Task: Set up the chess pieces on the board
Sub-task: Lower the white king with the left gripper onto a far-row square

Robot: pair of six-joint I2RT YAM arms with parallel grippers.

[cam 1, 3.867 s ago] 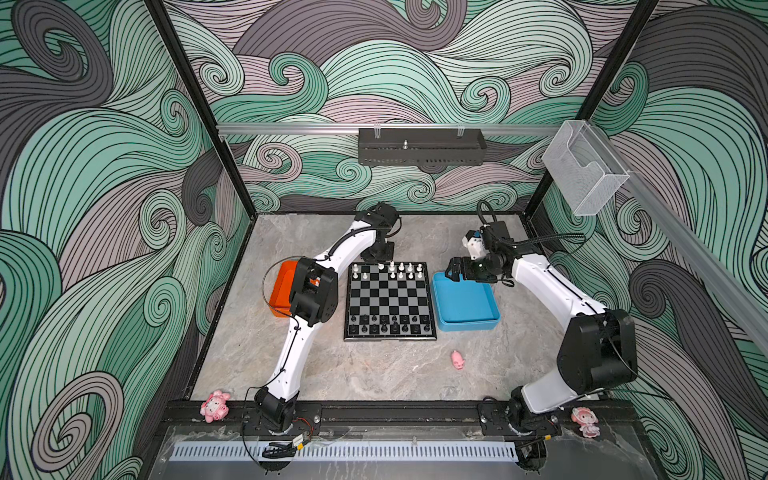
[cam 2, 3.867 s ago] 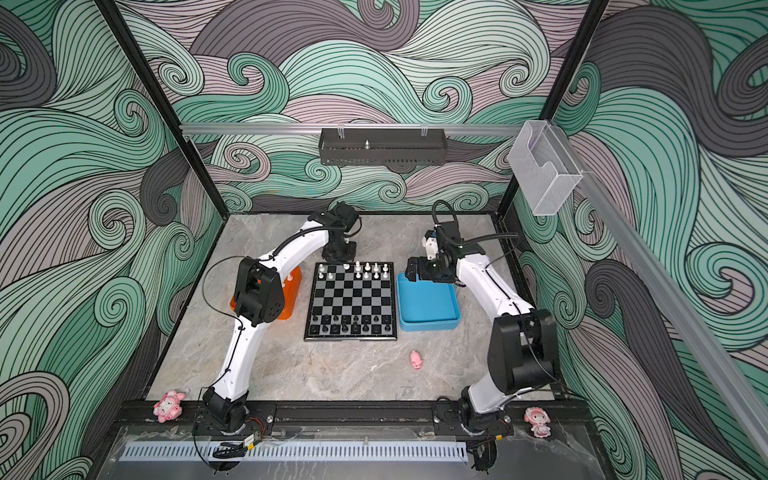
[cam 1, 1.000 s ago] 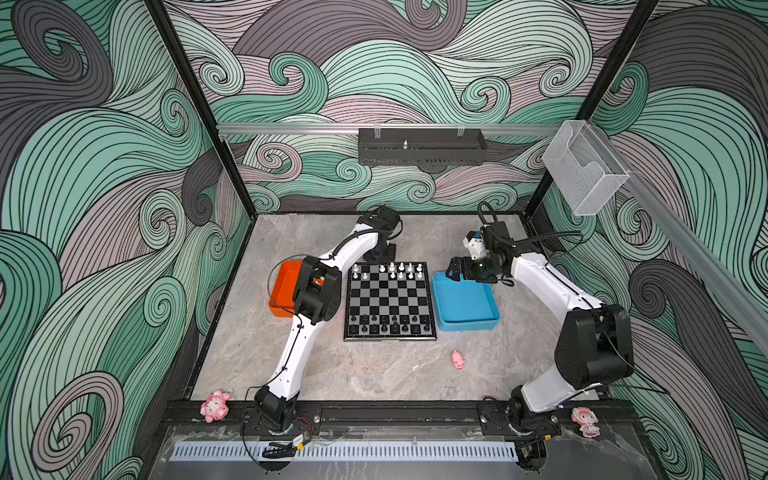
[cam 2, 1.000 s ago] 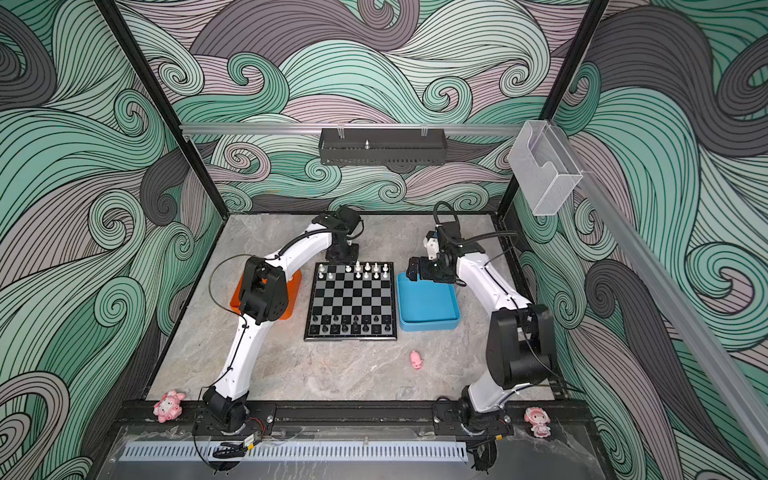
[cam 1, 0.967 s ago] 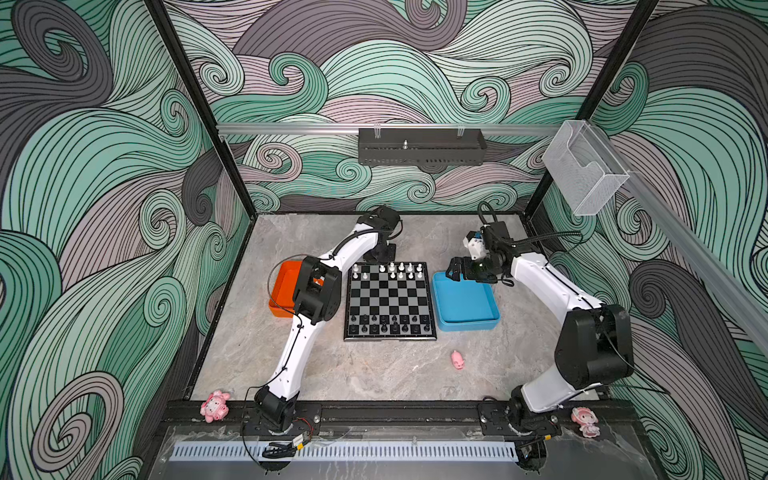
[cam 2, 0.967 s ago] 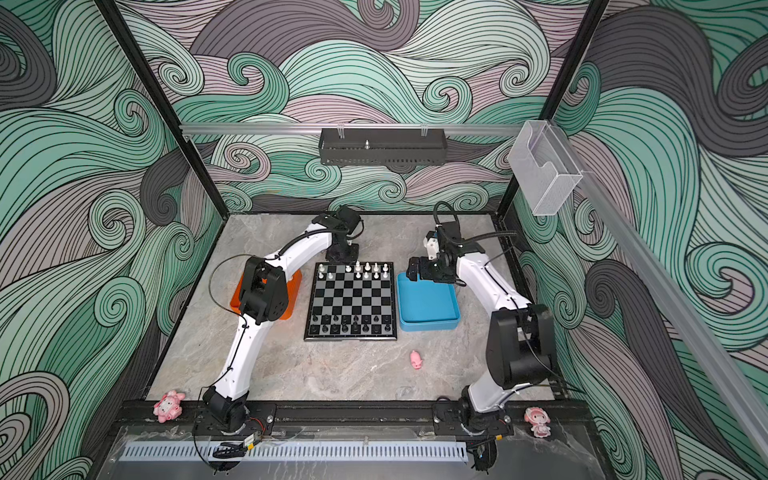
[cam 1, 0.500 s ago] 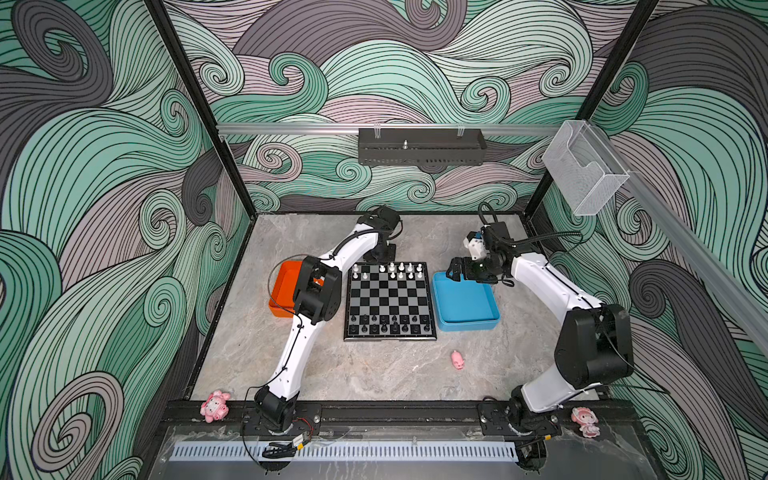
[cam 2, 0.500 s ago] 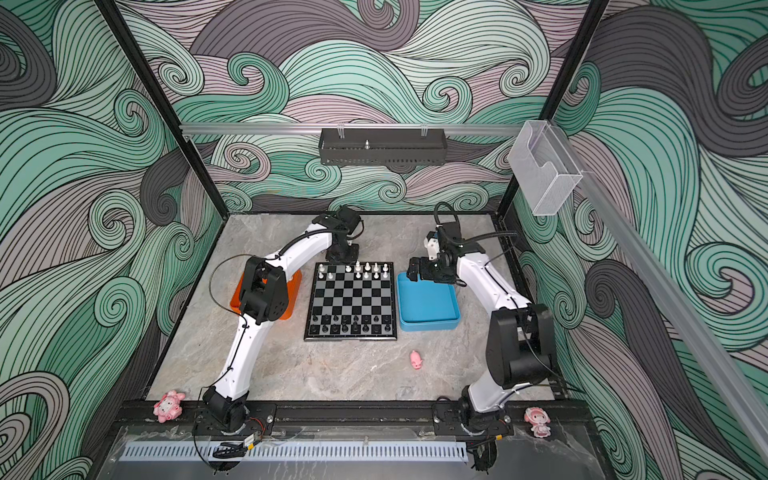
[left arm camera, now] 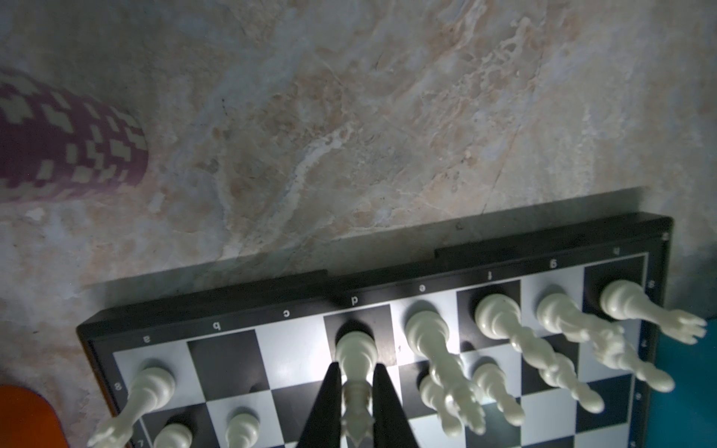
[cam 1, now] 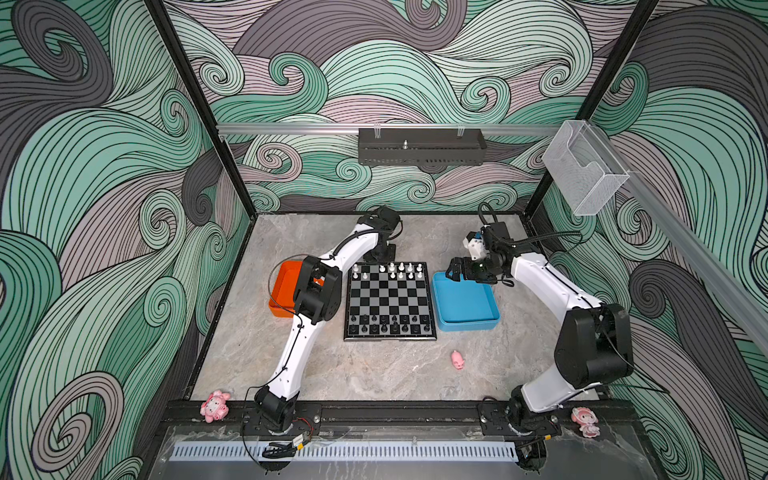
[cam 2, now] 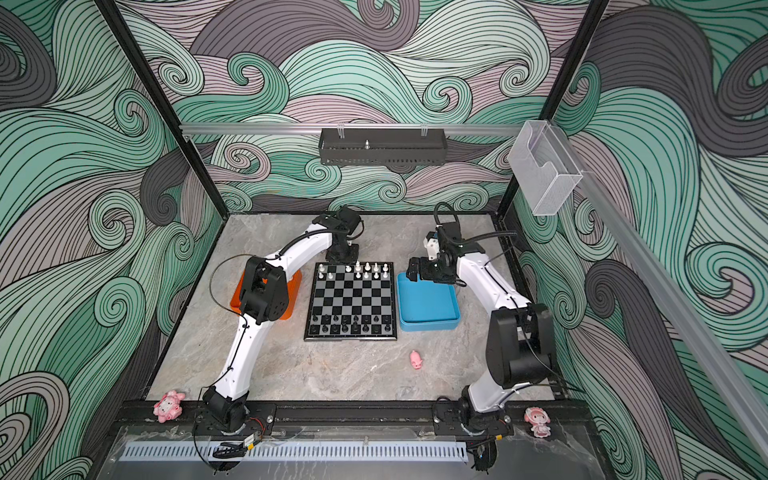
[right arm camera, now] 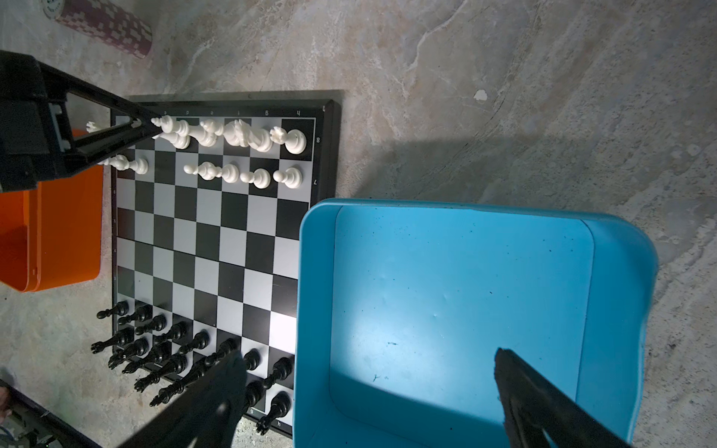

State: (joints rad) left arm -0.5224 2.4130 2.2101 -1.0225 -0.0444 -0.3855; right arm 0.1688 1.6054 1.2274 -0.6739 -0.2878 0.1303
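The board (cam 1: 390, 299) (cam 2: 351, 297) lies in the middle of the table. Several white chess pieces (cam 1: 400, 269) fill its far two rows and several black chess pieces (cam 1: 390, 325) its near two rows. My left gripper (left arm camera: 357, 382) is at the far edge, shut on a tall white piece (left arm camera: 355, 355) that stands upright on the dark far-row square marked d; its fingertips (right arm camera: 149, 126) also show in the right wrist view. The two far-row squares between this piece and the corner piece (left arm camera: 149, 388) are bare. My right gripper (right arm camera: 366, 355) (cam 1: 457, 274) hangs open over the blue tray (right arm camera: 465, 291), holding nothing.
The orange tray (cam 1: 284, 286) sits left of the board under my left arm's elbow, and the blue tray (cam 1: 465, 305) sits right of it. A purple-and-white patterned cylinder (left arm camera: 70, 147) (right arm camera: 104, 27) lies beyond the board's far left corner. A pink pig figurine (cam 1: 458, 359) lies near the front right.
Over the last second nothing has visibly moved. Compared with the earliest frames, my left arm's elbow sits slightly closer to the board.
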